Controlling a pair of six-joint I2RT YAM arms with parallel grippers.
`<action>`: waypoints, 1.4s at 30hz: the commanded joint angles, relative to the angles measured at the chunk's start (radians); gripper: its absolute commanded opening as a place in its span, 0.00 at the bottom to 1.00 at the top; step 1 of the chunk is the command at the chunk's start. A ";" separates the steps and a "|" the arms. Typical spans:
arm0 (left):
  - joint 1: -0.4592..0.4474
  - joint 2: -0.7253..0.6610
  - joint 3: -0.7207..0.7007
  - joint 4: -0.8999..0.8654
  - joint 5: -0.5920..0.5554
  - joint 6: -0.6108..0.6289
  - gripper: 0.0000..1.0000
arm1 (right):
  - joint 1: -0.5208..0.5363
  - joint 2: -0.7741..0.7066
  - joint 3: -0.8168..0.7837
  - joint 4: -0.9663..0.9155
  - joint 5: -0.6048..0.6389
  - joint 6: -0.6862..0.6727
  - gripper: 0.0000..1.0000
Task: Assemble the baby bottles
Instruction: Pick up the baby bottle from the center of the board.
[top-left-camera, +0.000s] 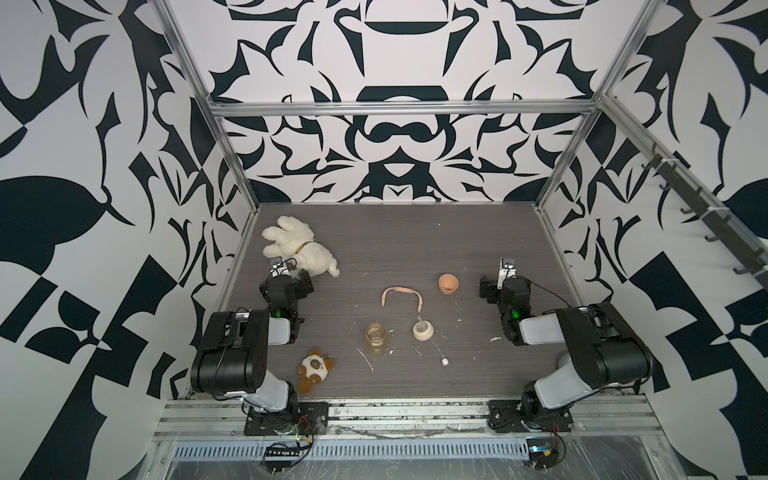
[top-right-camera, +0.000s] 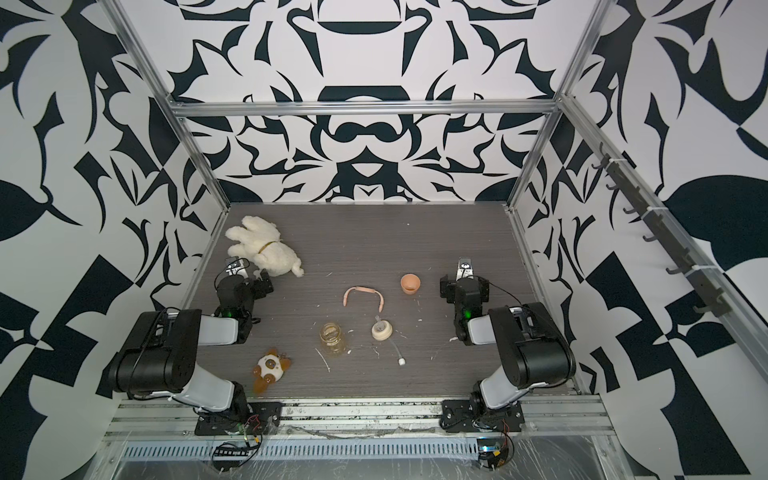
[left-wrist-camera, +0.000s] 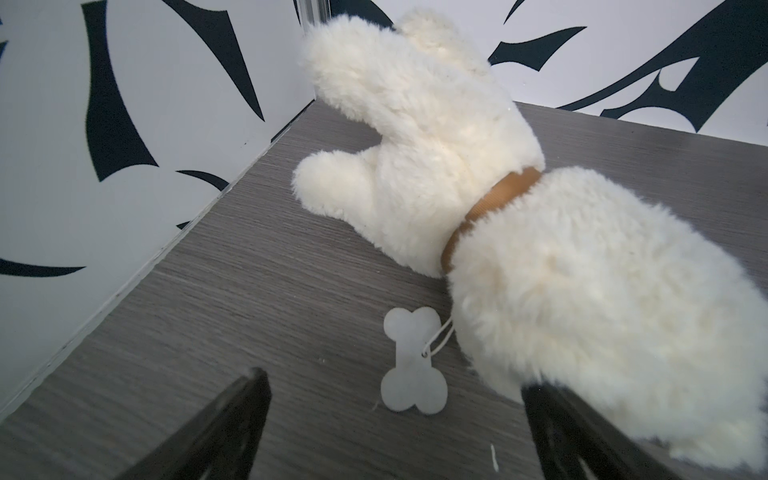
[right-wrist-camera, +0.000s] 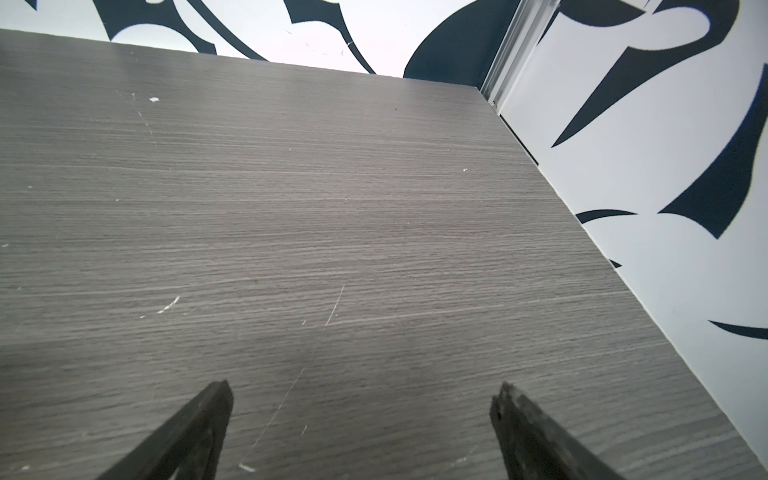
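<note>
0 of 4 parts joined; all assembly is left. In a top view, bottle (top-left-camera: 376, 338) stands at centre, collar (top-left-camera: 423, 331) right of it, ring (top-left-camera: 402, 297) above, cap (top-left-camera: 448, 284) upper right. Empty, jaws spread: left gripper (left-wrist-camera: 397, 382), right gripper (right-wrist-camera: 362, 388).

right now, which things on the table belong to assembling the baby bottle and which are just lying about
For the job: amber bottle body, peach handle ring, cream collar with straw, peach cap.
Lying about: white plush dog, brown-and-white plush toy.
</note>
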 joint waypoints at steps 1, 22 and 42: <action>0.006 0.008 0.024 0.016 -0.008 0.007 0.99 | 0.005 -0.004 0.021 0.043 0.028 0.005 1.00; -0.123 -0.480 0.301 -0.908 -0.031 -0.281 0.99 | 0.255 -0.396 0.439 -0.952 0.180 0.077 1.00; -0.123 -0.485 0.278 -1.147 0.490 -0.389 0.99 | 0.827 -0.359 0.396 -0.794 -0.685 -0.200 0.94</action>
